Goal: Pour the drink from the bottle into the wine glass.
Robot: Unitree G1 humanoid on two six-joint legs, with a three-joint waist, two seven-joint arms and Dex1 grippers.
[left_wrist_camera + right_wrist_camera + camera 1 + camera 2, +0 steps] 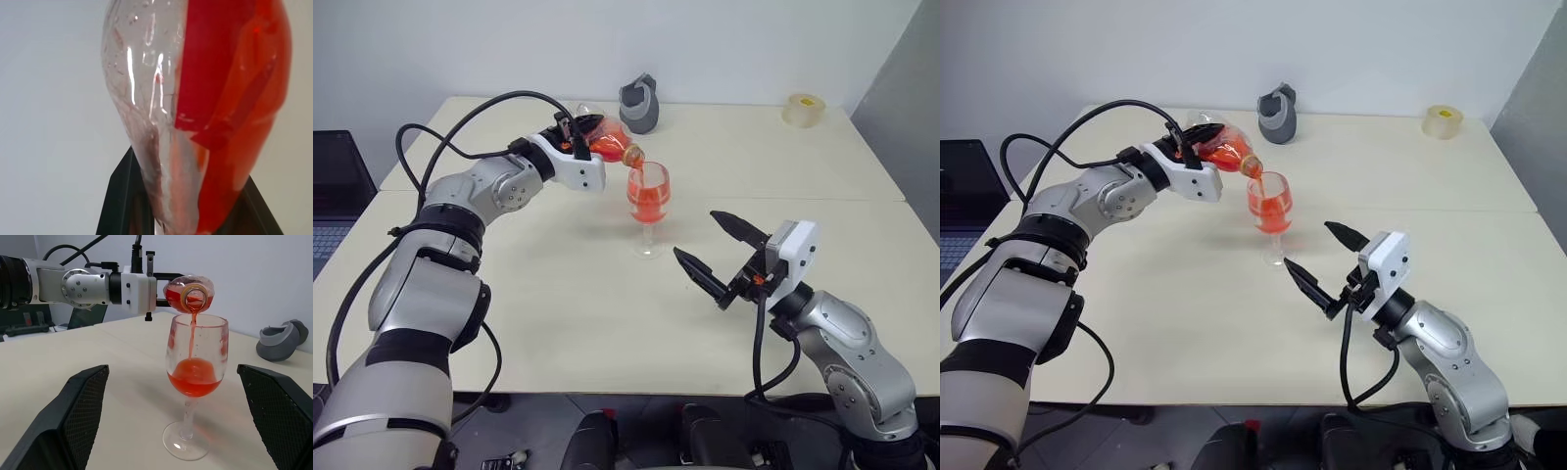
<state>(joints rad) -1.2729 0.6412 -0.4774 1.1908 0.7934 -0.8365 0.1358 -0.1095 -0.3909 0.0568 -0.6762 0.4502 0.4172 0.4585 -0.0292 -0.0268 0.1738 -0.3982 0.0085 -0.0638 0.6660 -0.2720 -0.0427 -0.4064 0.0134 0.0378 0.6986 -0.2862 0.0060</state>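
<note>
My left gripper (576,135) is shut on the bottle (607,145), a small clear one held tilted with its mouth just above the rim of the wine glass (648,196). A thin stream of the red drink (192,338) falls from the bottle (190,294) into the bowl, which is about a third full. The glass stands upright on the table. Up close, the bottle (146,98) is partly clear and partly red, between the black fingers (117,196). My right gripper (697,235) hovers open just in front of and to the right of the glass, not touching it.
A grey jug-like object (639,105) stands at the back of the cream table (558,313), behind the bottle. A pale yellow tape roll (803,109) lies at the far right corner. A dark laptop (333,196) sits off the table's left edge.
</note>
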